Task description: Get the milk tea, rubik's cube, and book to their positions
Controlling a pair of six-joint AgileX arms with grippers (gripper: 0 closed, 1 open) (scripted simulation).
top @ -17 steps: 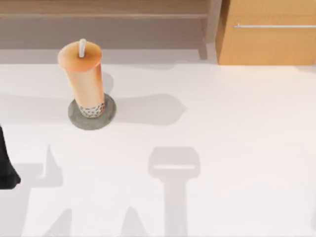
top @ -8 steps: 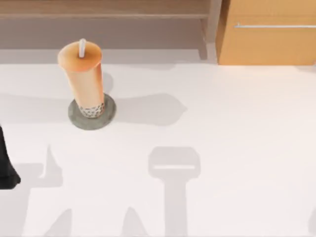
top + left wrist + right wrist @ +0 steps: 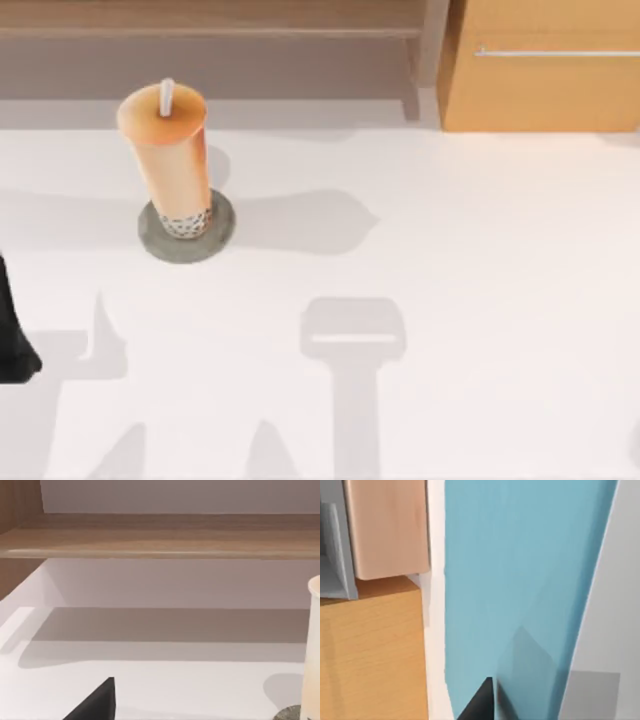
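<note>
A tall tapered clear cup of orange-tan milk tea [image 3: 172, 160], with dark pearls at its base, an orange lid and a white straw, stands upright on a flat round mottled grey disc [image 3: 222, 232] at the left of the white worktop [image 3: 480, 250]. The left arm's black hand [image 3: 12, 340] sits at the worktop's left edge; whether it is spread or pressed together cannot be told. The right wrist view has a large flat light-blue surface [image 3: 520, 580] beside an orange wooden cabinet [image 3: 370, 650]
</note>
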